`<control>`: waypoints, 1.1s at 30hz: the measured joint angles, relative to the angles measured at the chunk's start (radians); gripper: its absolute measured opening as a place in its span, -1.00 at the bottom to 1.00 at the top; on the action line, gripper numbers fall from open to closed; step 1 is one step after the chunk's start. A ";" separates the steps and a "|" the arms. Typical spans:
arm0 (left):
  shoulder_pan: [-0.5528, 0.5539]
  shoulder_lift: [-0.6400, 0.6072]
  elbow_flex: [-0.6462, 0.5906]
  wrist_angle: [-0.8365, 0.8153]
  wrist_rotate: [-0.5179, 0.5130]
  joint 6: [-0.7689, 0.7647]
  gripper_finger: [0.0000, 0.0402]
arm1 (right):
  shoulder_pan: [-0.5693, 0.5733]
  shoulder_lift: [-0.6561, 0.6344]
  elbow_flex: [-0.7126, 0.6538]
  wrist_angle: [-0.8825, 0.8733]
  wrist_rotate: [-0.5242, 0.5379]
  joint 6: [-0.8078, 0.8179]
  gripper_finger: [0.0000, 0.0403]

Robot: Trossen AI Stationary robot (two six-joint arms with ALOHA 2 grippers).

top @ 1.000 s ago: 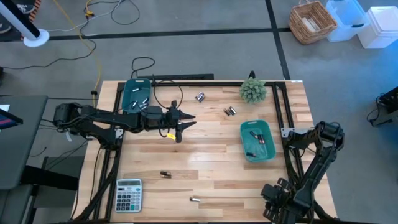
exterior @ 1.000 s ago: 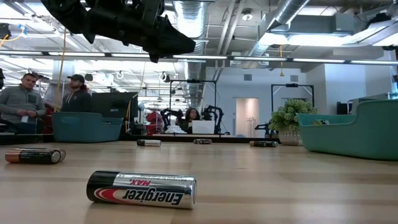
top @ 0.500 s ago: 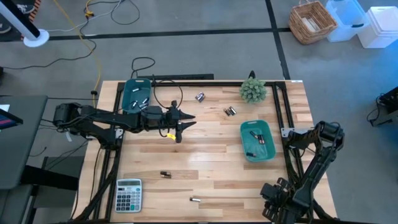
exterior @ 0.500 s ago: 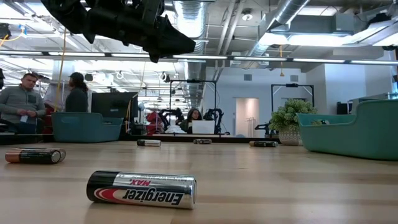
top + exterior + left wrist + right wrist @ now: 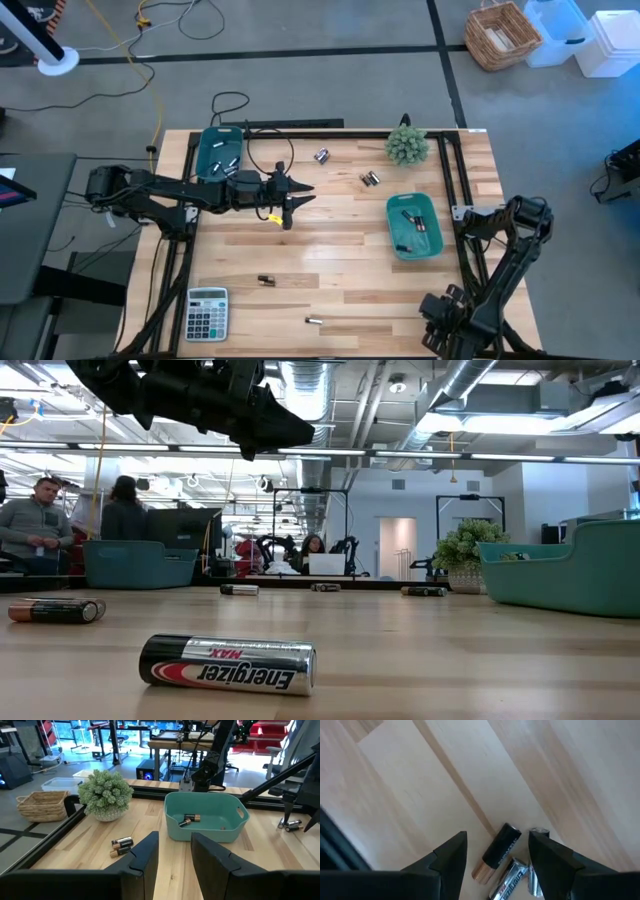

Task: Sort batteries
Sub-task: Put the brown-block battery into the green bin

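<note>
Over table centre, left pincer [image 5: 288, 208] hangs horiz., part-spread, empty; right pincer [image 5: 497, 851] spread over batteries [image 5: 510, 860].

A grey calculator [image 5: 207, 313] lies at the table's near-left corner, a small potted plant [image 5: 406, 146] far right.

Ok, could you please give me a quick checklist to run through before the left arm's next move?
1. Left hand empty, fingers apart: ok.
2. Left hand raised off the table: ok.
3. Three batteries beside the plant unobstructed: ok.
4. Right teal bin has room: ok.
5. No loose batteries on the table: not ok; a dark battery also lies near the calculator.
6. Right hand open, its arm folded at the table's right edge: ok.
</note>
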 joint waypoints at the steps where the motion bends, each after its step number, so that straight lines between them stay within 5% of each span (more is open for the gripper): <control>1: 0.000 0.000 0.000 0.000 0.000 0.000 -0.47 | 0.000 0.010 0.000 0.003 0.000 0.000 0.13; 14: 0.000 0.000 0.000 0.002 0.000 -0.001 -0.47 | 0.002 0.052 0.005 0.020 -0.002 -0.004 -0.04; 25: 0.000 0.000 0.000 0.001 0.000 0.000 -0.47 | 0.002 0.052 0.005 0.021 -0.004 -0.012 -0.49; 33: 0.000 0.000 0.000 0.001 0.000 0.000 -0.47 | 0.002 0.053 0.005 0.026 -0.004 -0.019 -0.62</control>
